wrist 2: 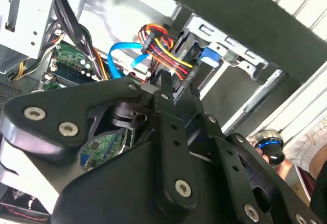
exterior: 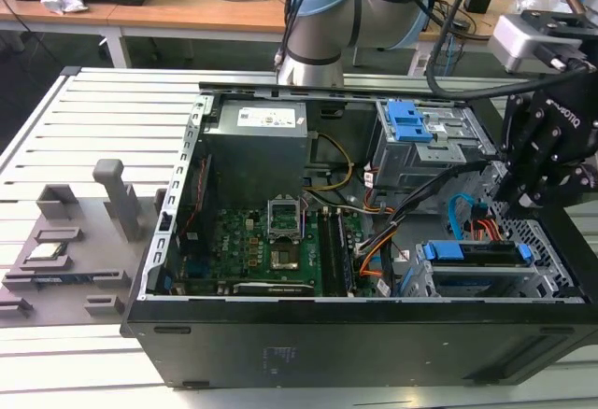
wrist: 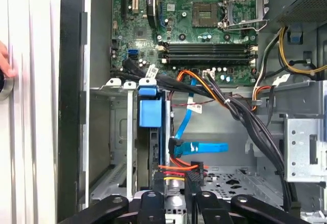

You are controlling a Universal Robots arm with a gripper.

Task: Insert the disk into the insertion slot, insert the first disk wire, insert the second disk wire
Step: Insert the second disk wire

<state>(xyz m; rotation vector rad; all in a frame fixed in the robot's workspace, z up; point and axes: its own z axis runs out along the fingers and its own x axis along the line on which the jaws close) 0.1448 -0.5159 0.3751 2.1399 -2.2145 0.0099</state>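
Gripper (wrist 2: pixel 164 85), black metal, open and empty near orange-red-black wire bundle (wrist 2: pixel 163 55) | blue-framed silver hard drive (exterior: pixel 472 252) seated in perforated silver sheet-metal cage (exterior: pixel 551 244)

Robotics lab, open computer case (exterior: pixel 327 339), cluttered desks (exterior: pixel 187 7)

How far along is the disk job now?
The disk looks seated in the insertion slot. The gripper is at the first disk wire, beside the disk; whether it's plugged in is unclear. The second disk wire lies alongside, its connection unclear too.
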